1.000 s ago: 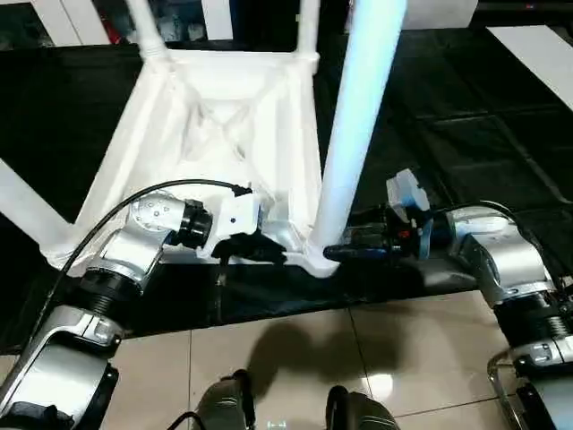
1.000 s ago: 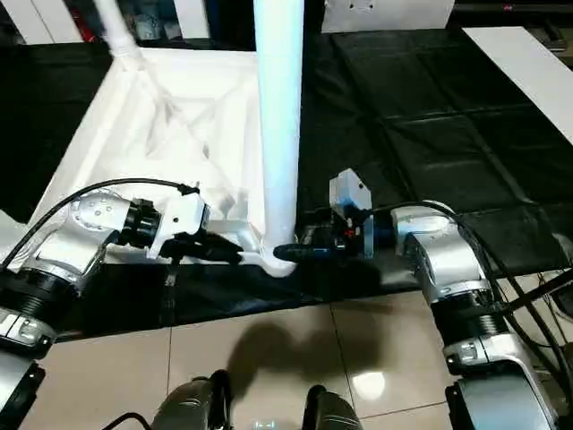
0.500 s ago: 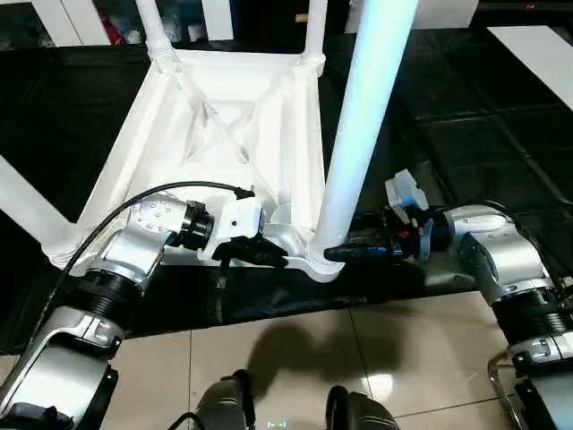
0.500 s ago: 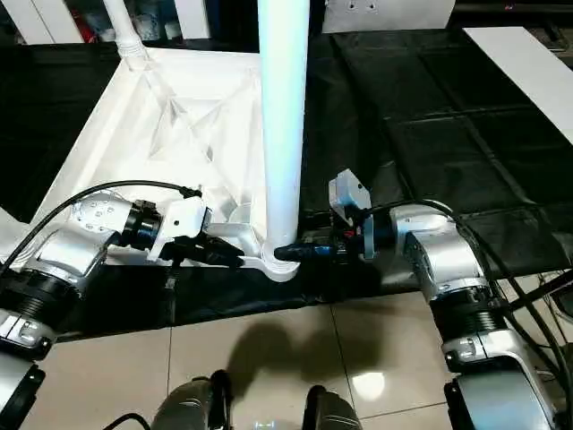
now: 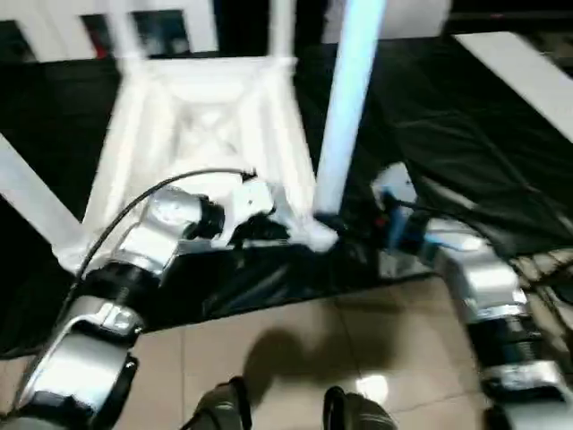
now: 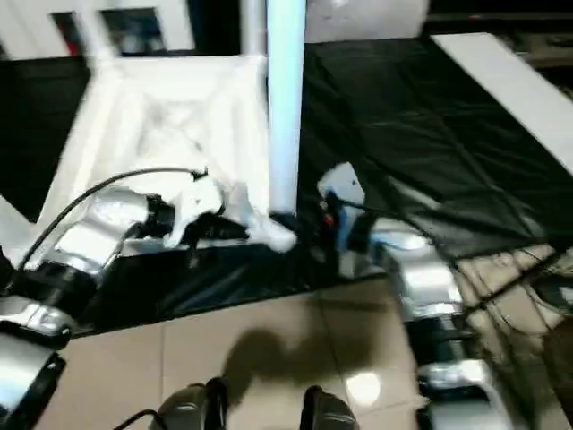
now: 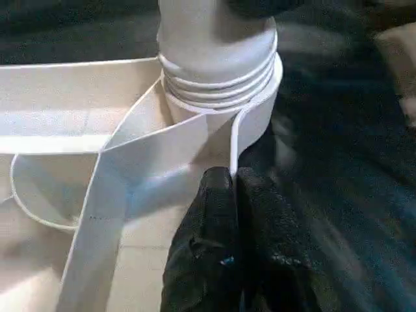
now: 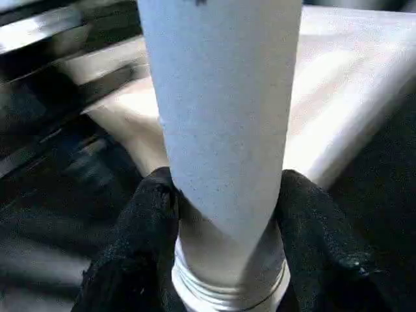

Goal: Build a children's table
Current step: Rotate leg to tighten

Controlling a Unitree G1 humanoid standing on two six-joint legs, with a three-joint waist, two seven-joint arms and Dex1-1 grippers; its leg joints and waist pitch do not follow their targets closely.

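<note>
- Right gripper [image 8: 224, 240] clasping the long white tapered tubular leg [image 8: 221, 110] just above its threaded base, black fingers [image 8: 140, 247] on either side.
- Left gripper [image 7: 235, 179] pinched shut, tips against the white round corner socket [image 7: 257, 110] holding that leg.
- Farther off: upside-down white plastic table top [image 5: 201, 125], ribbed underside up, on black matting [image 5: 448, 134].

L claw [image 7: 235, 195] pinched closed, R claw [image 8: 224, 214] clamping leg [image 8: 221, 123]
</note>
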